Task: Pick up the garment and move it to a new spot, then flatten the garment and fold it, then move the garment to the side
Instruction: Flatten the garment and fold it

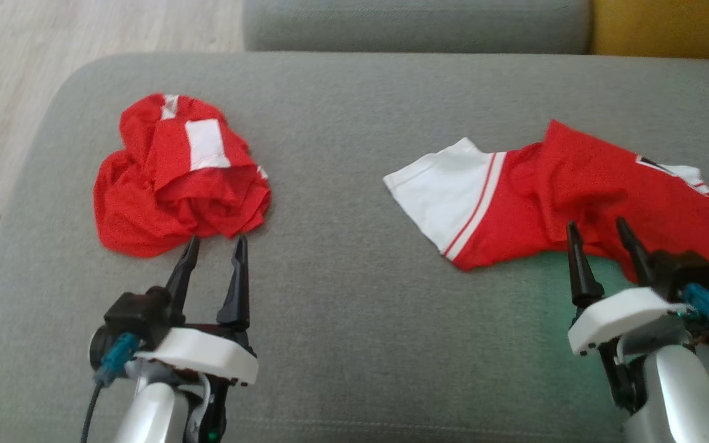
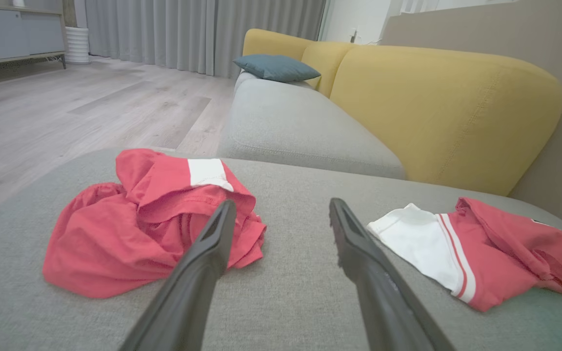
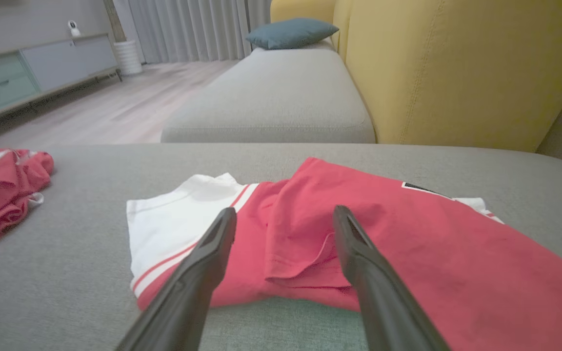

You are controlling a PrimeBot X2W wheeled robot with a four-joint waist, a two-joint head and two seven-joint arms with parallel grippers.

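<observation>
So the red cotton shirt with the white sleeve (image 1: 576,184) lies half spread on the right of the grey fabric sofa cushion (image 1: 342,277), looks unflattened and unfolded to me, near edge right at the wide-open, empty right gripper (image 1: 597,224), while a crumpled red cloth heap (image 1: 176,184) sits left, just past the equally spread left gripper (image 1: 217,241).

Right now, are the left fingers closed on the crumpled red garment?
No, the left fingers stand spread at the near edge of the crumpled red garment, no cloth between them.
</observation>
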